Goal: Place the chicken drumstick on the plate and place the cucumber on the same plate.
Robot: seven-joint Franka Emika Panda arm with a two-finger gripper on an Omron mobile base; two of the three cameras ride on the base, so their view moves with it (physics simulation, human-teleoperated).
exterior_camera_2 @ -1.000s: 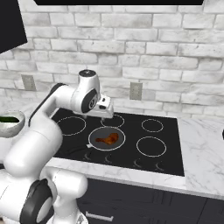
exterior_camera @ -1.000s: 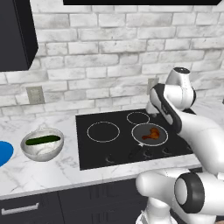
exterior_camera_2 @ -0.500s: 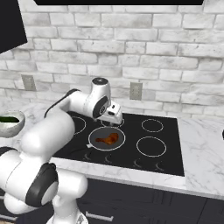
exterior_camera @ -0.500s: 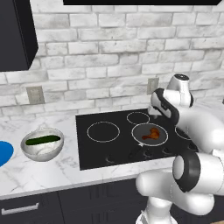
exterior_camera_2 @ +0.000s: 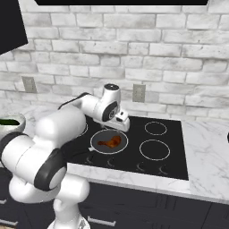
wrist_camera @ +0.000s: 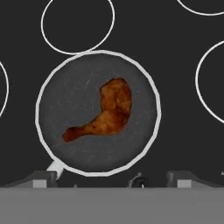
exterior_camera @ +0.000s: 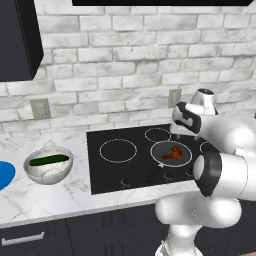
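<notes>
One drumstick (wrist_camera: pixel 105 113) is lying in the pan (wrist_camera: pixel 98 164); my arm has swung right since earlier. I'm holding the gripper (wrist_camera: pixel 112 176) spread wide, empty; one cucumber (exterior_camera: pixel 48 160) is sitting in one bowl (exterior_camera: pixel 48 172).

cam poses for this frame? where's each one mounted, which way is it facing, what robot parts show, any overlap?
Left base view: behind-left of arm, looking forward-down at cooktop, bowl with cucumber, plate edge; arm lower right.
Right base view: behind-right, same cooktop; arm lower left.
Hand view: on the hand, looking straight down into frying pan; open gripper tips at bottom.
Shared: all three show the chicken drumstick in the pan.
</notes>
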